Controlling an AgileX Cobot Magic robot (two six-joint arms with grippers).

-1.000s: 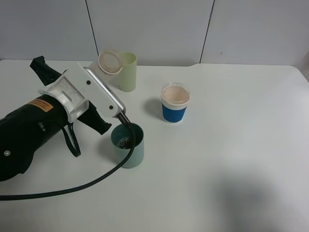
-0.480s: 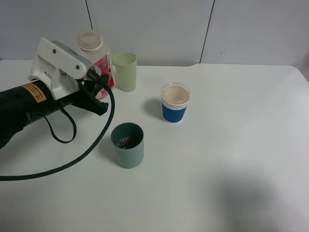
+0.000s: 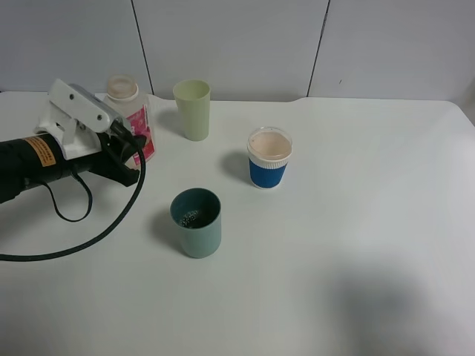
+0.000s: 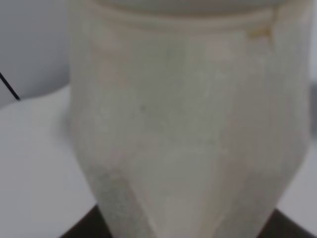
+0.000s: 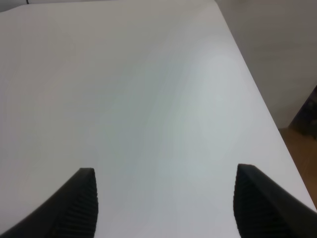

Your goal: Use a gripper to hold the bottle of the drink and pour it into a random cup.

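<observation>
From up high, we see the left gripper (image 3: 128,148) squeezed shut on the bottle (image 3: 123,90). The bottle stands straight up at the back left of the table (image 3: 356,245), near the yellow-green cup (image 3: 192,109). The teal cup (image 3: 197,222) sits nearer the front, well apart from the bottle, with a bit of dark, bubbly drink (image 3: 192,217) at its bottom. We think the pouring is done and the bottle is being put back. Next, it needs to be set down flat and let go softly so it does not tip, and then the arm can pull away. A second ago the bottle was tipped over the teal cup. Half a second ago it was upright, but higher and closer to the yellow-green cup

From the left wrist, the bottle (image 4: 188,124) fills the whole view, pale and blurry. We cannot see any drink inside it

From the right wrist, the right gripper (image 5: 166,208) has its fingers (image 5: 81,203) wide apart with nothing between them, over bare table (image 5: 148,99)
</observation>
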